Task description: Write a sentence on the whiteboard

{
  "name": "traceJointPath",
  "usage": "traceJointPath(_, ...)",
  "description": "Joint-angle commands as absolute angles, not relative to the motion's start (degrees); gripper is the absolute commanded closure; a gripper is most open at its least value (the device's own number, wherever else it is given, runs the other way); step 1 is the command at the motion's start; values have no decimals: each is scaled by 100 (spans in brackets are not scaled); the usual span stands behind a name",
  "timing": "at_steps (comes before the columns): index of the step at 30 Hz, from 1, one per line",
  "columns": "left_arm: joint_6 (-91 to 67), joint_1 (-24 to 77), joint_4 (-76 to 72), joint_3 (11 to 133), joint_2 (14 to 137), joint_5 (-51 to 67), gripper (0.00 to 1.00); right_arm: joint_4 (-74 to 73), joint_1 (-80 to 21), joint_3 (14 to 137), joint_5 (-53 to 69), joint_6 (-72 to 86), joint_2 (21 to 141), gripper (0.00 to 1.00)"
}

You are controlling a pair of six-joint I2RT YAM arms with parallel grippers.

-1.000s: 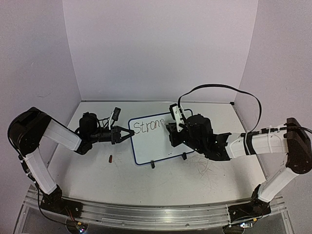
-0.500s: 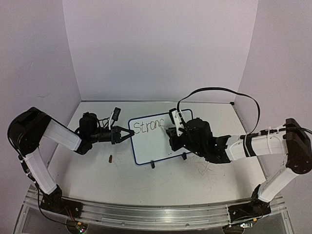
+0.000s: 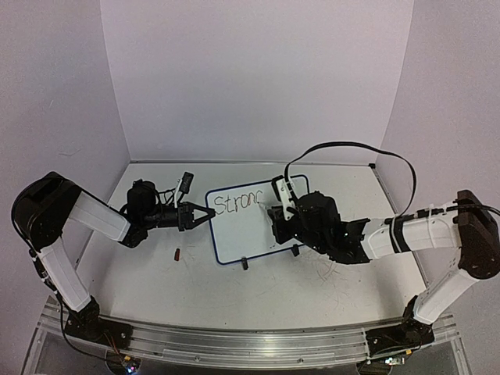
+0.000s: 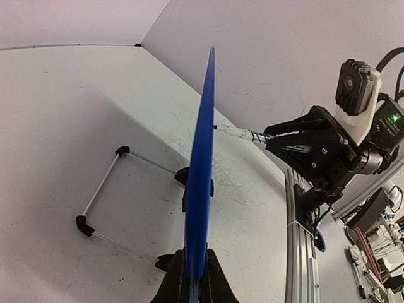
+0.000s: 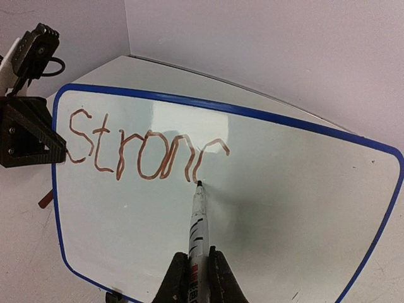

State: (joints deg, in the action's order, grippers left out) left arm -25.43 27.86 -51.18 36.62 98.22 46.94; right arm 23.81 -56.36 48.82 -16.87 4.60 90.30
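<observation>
The whiteboard [image 3: 244, 228] stands tilted on its black clip feet mid-table; its blue rim [image 4: 202, 164] shows edge-on in the left wrist view. My left gripper [image 3: 205, 214] is shut on the board's left edge, the rim pinched between its jaws [image 4: 195, 278]. My right gripper [image 5: 195, 274] is shut on a white marker [image 5: 197, 224], whose tip touches the whiteboard [image 5: 265, 189] at the foot of the last stroke. The sentence [image 5: 142, 151] reads "Stron" plus a partly drawn letter, in one line near the top; it also shows as dark letters [image 3: 237, 203] from above.
A small red cap [image 3: 177, 253] lies on the table left of the board's lower corner. The board's wire stand [image 4: 104, 189] rests behind it. Purple walls enclose the table on three sides. A metal rail [image 3: 234, 344] runs along the near edge.
My right gripper has drawn the marker down the start of the letter after "Stron", shifting slightly left and nearer. The left gripper and the board have stayed put.
</observation>
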Motion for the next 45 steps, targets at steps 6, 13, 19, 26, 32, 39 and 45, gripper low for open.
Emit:
traceJointPath(6, -2451, 2804, -4986, 3643, 9536, 4805, 100, 2423, -5558, 5109, -2205, 532, 8973, 100)
traceJointPath(13, -2426, 2795, -4967, 3641, 9545, 4808, 100, 2492, -5511, 5235, -2263, 481, 9045, 100)
traceJointPath(19, -2412, 2796, -4958, 3647, 9555, 4818, 100, 2548, -5483, 5350, -2220, 404, 9097, 100)
traceJointPath(26, -2399, 2795, -4950, 3639, 9545, 4804, 100, 2557, -5479, 5327, -2084, 406, 9118, 100)
traceJointPath(32, -2382, 2796, -4932, 3639, 9542, 4792, 100, 2413, -5495, 5133, -1955, 533, 9055, 100)
traceJointPath(39, -2382, 2795, -4933, 3647, 9542, 4794, 100, 2293, -5538, 4992, -1896, 625, 9035, 100)
traceJointPath(45, -2382, 2796, -4925, 3647, 9545, 4792, 100, 2233, -5559, 4919, -1855, 688, 9025, 100)
